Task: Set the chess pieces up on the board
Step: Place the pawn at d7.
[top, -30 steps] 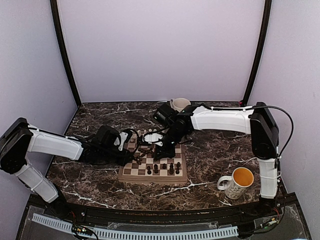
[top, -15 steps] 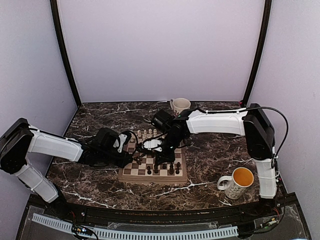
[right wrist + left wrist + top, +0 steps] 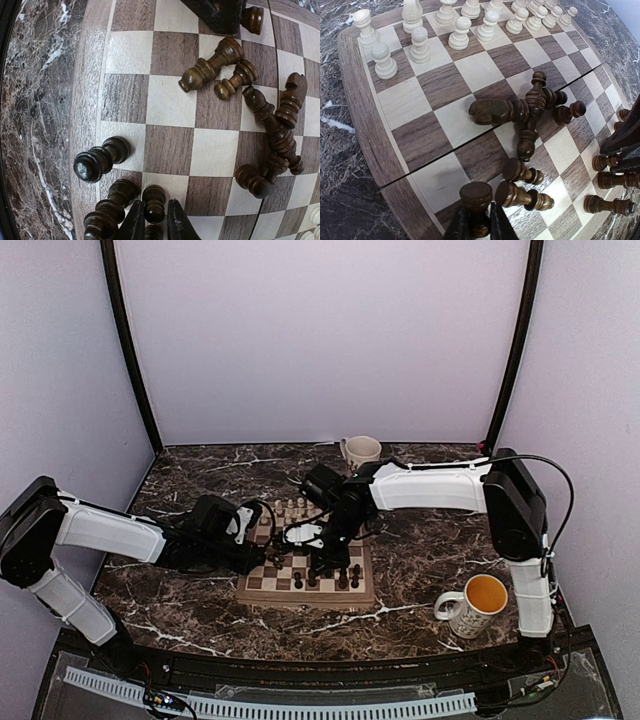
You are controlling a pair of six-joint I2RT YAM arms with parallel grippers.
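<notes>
No legible text, labels or numbers

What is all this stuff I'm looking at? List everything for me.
board: one, tan and brown squares, middle of the table.
white pieces: a dozen or more, cream, upright on the board's far rows.
dark pieces: many, brown-black, several lying heaped mid-board, others by the near edge.
plain mug: one, cream, back of the table.
second mug: one, white with orange inside, front right.
table: one, dark veined marble.
left gripper: one, black, shut on a dark piece at the board's left side.
right gripper: one, black, fingers either side of a dark piece; grip unclear.
</notes>
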